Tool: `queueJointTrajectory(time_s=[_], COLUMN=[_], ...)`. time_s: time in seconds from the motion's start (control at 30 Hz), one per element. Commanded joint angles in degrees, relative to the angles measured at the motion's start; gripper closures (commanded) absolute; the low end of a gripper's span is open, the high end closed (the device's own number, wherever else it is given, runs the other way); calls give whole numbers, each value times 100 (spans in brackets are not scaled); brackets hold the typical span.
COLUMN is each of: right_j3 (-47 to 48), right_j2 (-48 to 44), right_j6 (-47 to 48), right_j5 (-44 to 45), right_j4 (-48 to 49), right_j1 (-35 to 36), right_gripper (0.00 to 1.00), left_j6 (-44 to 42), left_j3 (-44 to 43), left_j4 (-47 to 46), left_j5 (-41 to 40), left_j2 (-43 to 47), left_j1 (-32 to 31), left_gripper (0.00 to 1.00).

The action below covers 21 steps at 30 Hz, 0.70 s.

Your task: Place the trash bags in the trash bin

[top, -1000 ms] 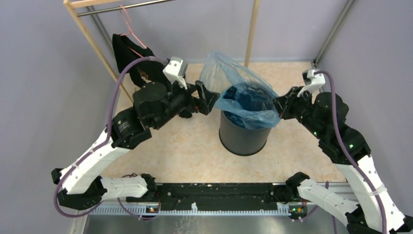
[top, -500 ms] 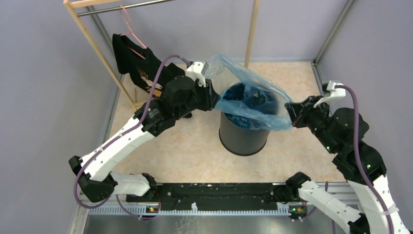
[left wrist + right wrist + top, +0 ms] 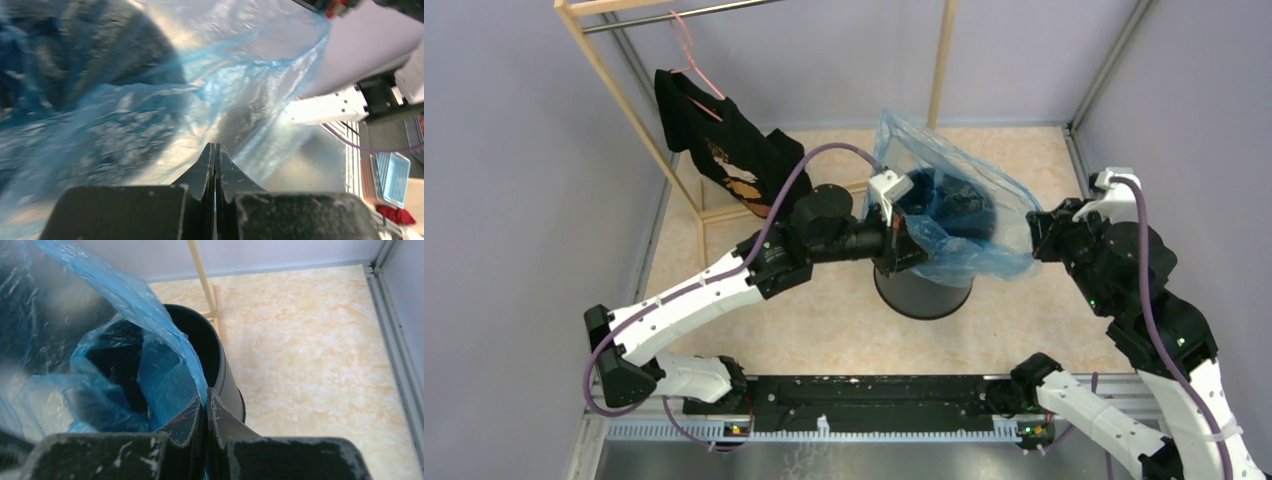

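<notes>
The light-blue trash bag [image 3: 964, 215] is stretched across the mouth of the black trash bin [image 3: 924, 290], with part of it hanging inside. My left gripper [image 3: 916, 248] is at the bin's near-left rim. It is shut, and the bag's left edge is bunched at its tips. In the left wrist view the jaws [image 3: 215, 146] meet, and crinkled film [image 3: 150, 110] fills the view just past them. My right gripper [image 3: 1032, 232] is beside the bin's right rim, shut on the bag's right edge. The right wrist view shows blue film [image 3: 150, 340] running down into its gripper [image 3: 205, 392], with the bin wall [image 3: 227, 380] just behind.
A black shirt [image 3: 714, 140] hangs on a pink hanger from the wooden rack [image 3: 624, 100] at the back left. One rack post [image 3: 942, 60] rises just behind the bin. Grey walls close in on both sides. A rail with the arm bases [image 3: 864, 395] runs along the near edge.
My left gripper went from open to shut and swung right, from beside the bag to the bin's near-left rim, and the bag's left edge moved with it. My right gripper pulled the bag's right edge outward.
</notes>
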State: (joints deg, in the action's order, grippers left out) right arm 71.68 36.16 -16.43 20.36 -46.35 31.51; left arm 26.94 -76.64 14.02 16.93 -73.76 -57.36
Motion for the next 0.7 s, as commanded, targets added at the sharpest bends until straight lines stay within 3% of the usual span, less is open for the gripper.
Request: queueJointTrajectory(time_s=[0.0,0.03,0.07,0.17,0.33,0.4,0.5,0.67], right_j3=[188,189,169,23,-30,-26,2,122], right_j2=[338,328,286,109,-136,-240,-397,-545], right_j6=[190,199,209,239,200,201,261,316], right_j5=[336,248,163,129,155,126,136,79], right_j4=[86,115,164,265,220,205,171,124], right_j1=[44,47,46,48,47,49,48,43], right_gripper=[100,100,100,100,100,100,100,100], left_j6=[-313,-413,-477,-755,-1100,-1057,-776,-676], left_j3=[-127,-276,-438,-938,-1618,-1939,-2266,-1697], left_j4=[-234,184,564,1385,2047,2380,2709,2055], left_j5=[-36,-500,-1127,-2965,-4238,-4558,-3779,-2735], left_j2=[195,241,293,365,299,117,-196,-38], left_j1=[-285,-292,-287,-247,-24,336,1158,1309], left_gripper=[100,98,88,42,5,1,1,3])
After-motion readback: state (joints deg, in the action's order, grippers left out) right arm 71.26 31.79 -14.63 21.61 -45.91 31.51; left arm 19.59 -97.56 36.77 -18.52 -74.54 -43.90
